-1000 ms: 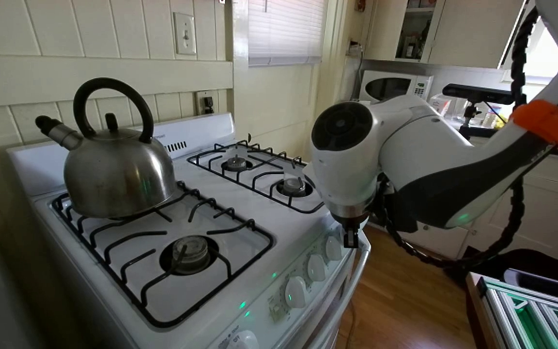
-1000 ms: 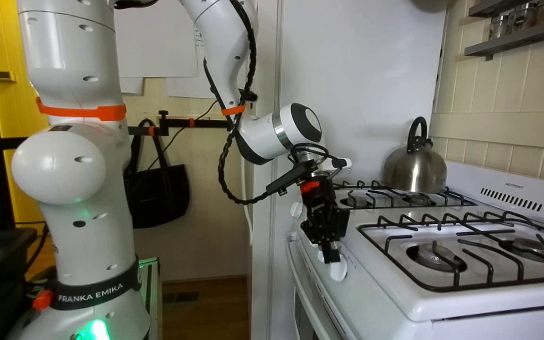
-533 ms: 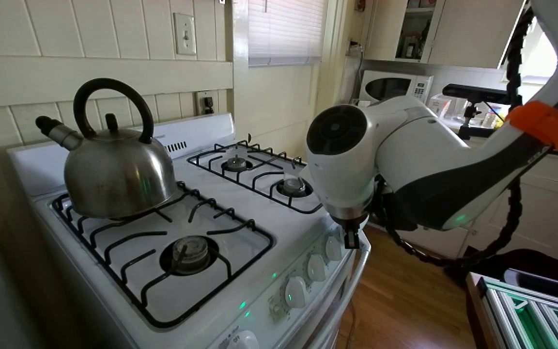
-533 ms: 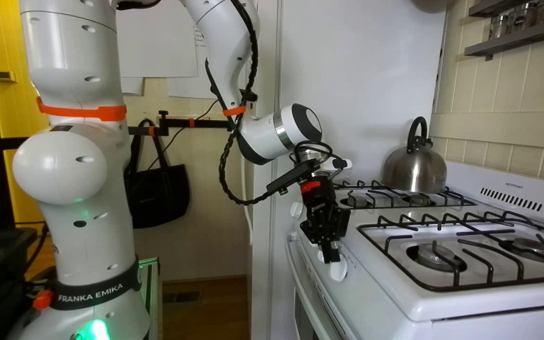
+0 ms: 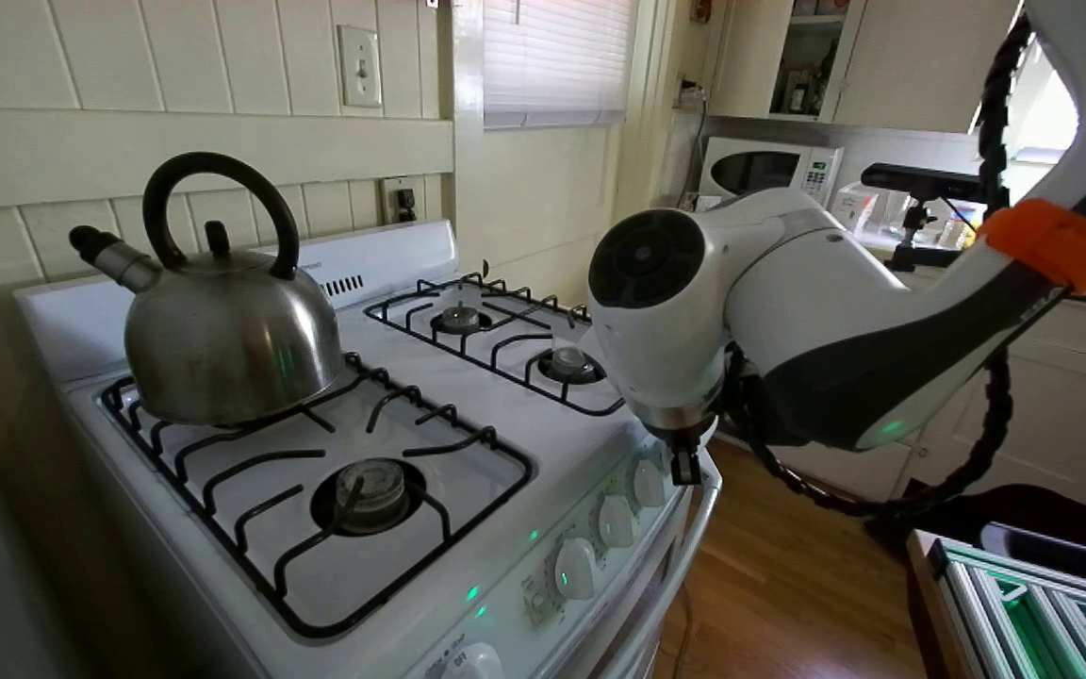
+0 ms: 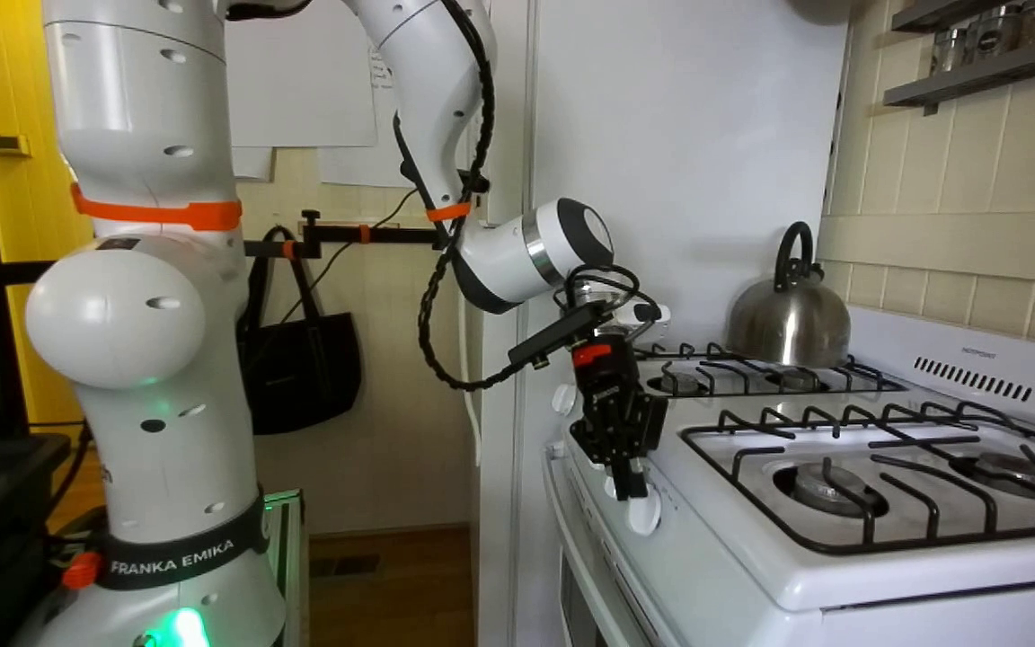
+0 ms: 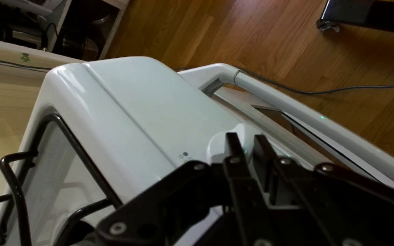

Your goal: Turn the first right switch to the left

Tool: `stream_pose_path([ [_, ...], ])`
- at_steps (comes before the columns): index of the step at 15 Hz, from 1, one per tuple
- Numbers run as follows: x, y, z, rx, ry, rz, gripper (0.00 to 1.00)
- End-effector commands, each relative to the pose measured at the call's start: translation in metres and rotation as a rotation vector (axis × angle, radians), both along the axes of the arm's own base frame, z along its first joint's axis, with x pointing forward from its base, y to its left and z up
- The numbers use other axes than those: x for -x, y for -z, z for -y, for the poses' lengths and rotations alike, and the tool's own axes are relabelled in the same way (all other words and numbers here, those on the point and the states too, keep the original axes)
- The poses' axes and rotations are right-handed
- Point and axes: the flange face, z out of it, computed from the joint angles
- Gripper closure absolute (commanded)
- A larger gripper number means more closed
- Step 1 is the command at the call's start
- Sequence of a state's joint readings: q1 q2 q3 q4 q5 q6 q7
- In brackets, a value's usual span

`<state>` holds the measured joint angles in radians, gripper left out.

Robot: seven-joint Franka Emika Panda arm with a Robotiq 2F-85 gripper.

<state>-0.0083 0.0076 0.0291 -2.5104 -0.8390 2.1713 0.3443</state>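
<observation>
Wrist view: fingers (image 7: pixel 264 150) nearest, parted by a narrow gap. Right-end white knob (image 7: pixel 216 147) just beyond their tips, on the stove front (image 7: pixel 162 99); cannot tell whether they touch it. Farther, oven handle (image 7: pixel 286 103), then wood floor (image 7: pixel 197 37), dark cable (image 7: pixel 306 92) across it.
</observation>
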Motion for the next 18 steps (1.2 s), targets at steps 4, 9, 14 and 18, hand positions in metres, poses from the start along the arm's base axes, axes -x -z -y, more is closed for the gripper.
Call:
stream_pose_path([
  [4,0.0,-0.017,-0.013,0.082,-0.087,-0.058,0.6],
  [9,0.0,-0.017,-0.013,0.091,-0.08,-0.072,0.57],
  [14,-0.001,-0.031,-0.025,0.147,-0.133,-0.145,0.23],
  [18,0.001,-0.037,-0.032,0.162,-0.137,-0.177,0.0],
])
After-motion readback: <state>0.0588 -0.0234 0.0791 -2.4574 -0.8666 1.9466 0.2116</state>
